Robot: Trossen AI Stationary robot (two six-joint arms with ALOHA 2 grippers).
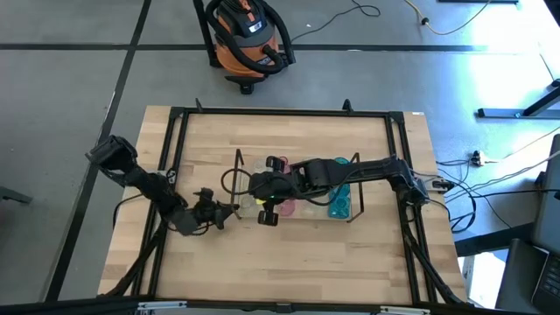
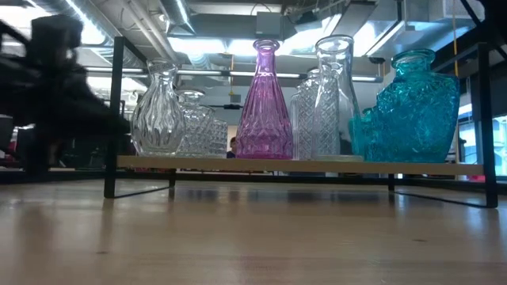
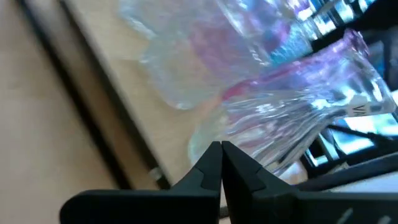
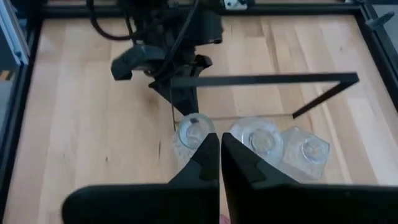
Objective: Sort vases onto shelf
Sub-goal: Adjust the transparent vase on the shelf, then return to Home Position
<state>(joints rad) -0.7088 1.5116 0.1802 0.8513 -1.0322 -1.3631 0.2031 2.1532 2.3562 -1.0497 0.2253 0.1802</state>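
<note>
The shelf [image 2: 301,166] stands mid-table with several vases upright on its base: clear fluted ones [image 2: 158,111], a tall pink one [image 2: 265,103], more clear ones [image 2: 321,111] and a teal one [image 2: 412,107]. My left gripper [image 3: 221,149] is shut and lies low beside the shelf's left end [image 1: 234,210], pointing at the nearest clear vase [image 4: 194,130]. My right gripper [image 4: 219,146] is shut with nothing in it. It hangs above the left part of the shelf [image 1: 258,188], pointing slantwise down over the clear vases' mouths [image 4: 260,140]. My left gripper's shut fingertips [image 3: 211,158] stand close to the clear vase [image 3: 261,124] at the shelf's left end, coming nearly level from the table's left side. I cannot tell whether they touch it.
A black frame [image 1: 175,157] edges the table. The shelf's thin dark top bar [image 4: 261,79] and upright ends rise around the vases. Bare wood lies toward the near edge [image 1: 289,262]. An orange shop vacuum [image 1: 249,39] stands on the floor beyond the far edge.
</note>
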